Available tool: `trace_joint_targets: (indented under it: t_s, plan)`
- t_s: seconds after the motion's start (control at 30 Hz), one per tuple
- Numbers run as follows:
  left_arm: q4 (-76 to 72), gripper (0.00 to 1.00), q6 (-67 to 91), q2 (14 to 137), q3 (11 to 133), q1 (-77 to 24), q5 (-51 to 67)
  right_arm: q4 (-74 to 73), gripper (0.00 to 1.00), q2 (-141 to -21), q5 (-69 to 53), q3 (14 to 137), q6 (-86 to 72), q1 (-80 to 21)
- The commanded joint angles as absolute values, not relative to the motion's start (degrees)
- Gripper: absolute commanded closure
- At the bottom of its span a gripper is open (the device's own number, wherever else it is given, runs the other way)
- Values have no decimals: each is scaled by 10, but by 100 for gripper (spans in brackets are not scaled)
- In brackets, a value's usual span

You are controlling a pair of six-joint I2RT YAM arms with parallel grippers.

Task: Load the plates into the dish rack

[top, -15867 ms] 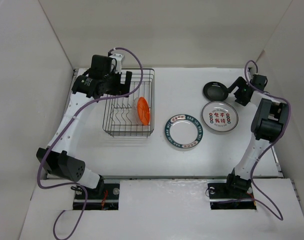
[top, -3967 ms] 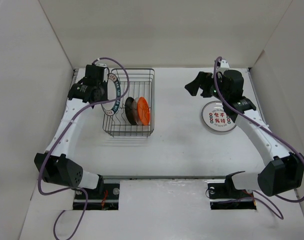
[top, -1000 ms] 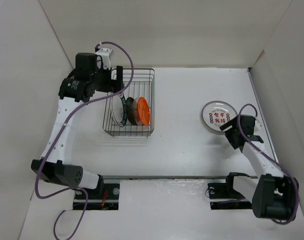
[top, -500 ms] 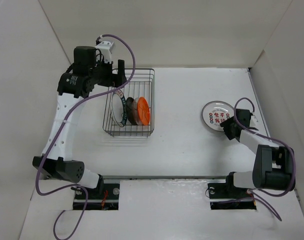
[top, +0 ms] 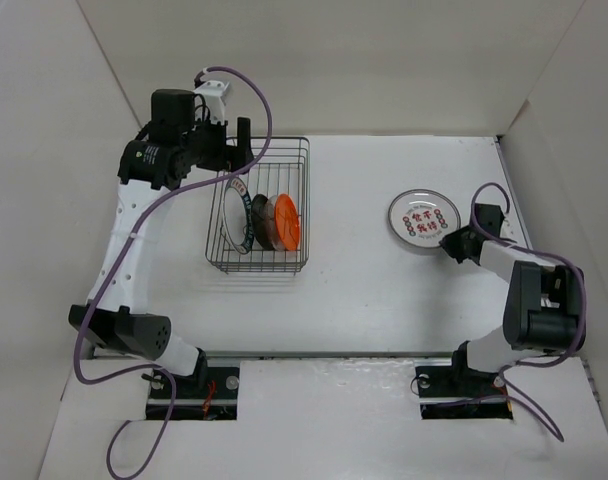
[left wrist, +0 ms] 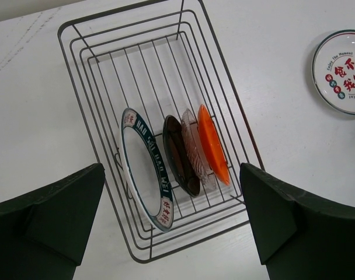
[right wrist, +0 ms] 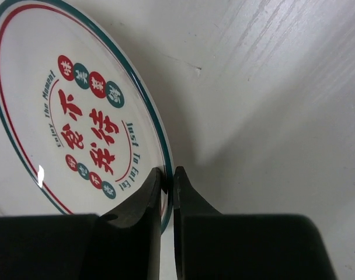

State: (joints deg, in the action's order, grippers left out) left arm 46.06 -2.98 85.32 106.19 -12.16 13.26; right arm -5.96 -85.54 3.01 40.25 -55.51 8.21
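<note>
The dark wire dish rack (top: pixel 306 200) (left wrist: pixel 78 35) stands at the left and holds four plates on edge: a white one with a teal lettered rim (top: pixel 234 218) (left wrist: pixel 143 169), a black one (top: pixel 258 220) (left wrist: pixel 180 154), a clear one (left wrist: pixel 195 149) and an orange one (top: pixel 288 222) (left wrist: pixel 212 143). My left gripper (top: pixel 239 150) (left wrist: pixel 169 175) hangs open above the rack with nothing in it. At the right, the white plate with red and green characters (top: pixel 422 220) (right wrist: pixel 78 116) has its near rim pinched by my right gripper (top: pixel 454 243) (right wrist: pixel 167 175), which is shut on it.
White walls close in the table on the left, back and right. The right arm lies low along the table's right side. Bare white tabletop (top: pixel 354 270) runs between the rack and the character plate.
My right gripper has closed on the character plate's rim, and the plate has shifted a little to the left. The left gripper stays open over the rack.
</note>
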Motion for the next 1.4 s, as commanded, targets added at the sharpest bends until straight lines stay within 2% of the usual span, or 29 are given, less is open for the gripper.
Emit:
trace_joint_targets:
  t_s: [0.0,0.13,0.27,0.3,0.4,0.57,0.73,1.0,1.1,1.2,1.23,1.27,1.33,1.37]
  plan:
    - [446,0,-37,841,1053,-122,130,-130,100,-883,45,404,-532,83]
    - [452,0,-42,847,1063,-122,125,-73,100,-833,29,389,-537,83]
    - [474,0,-47,874,1138,-122,148,14,100,-698,29,358,-526,83]
    - [474,0,-47,881,1173,-122,172,35,100,-646,23,350,-506,83]
    - [462,0,-53,906,1206,-122,232,105,100,-605,-32,365,-443,78]
    - [406,0,-66,949,1211,-144,388,207,100,-622,-236,403,-370,40]
    - [388,0,-71,997,1206,-157,528,263,100,-617,-310,438,-325,-50]
    - [406,0,-97,1045,1199,-221,519,302,100,-619,-332,472,-325,-112]
    - [406,6,-103,1045,1183,-240,495,323,100,-630,-338,478,-332,-112]
    - [406,28,-110,1045,1178,-245,495,344,100,-635,-345,478,-344,-117]
    - [406,42,-110,1045,1173,-245,495,349,100,-642,-351,483,-350,-117]
    - [406,71,-115,1040,1172,-245,500,349,100,-642,-351,483,-350,-117]
    - [406,96,-115,1040,1172,-245,506,349,100,-653,-351,489,-355,-117]
    - [406,100,-115,1035,1172,-245,506,349,100,-653,-358,490,-355,-117]
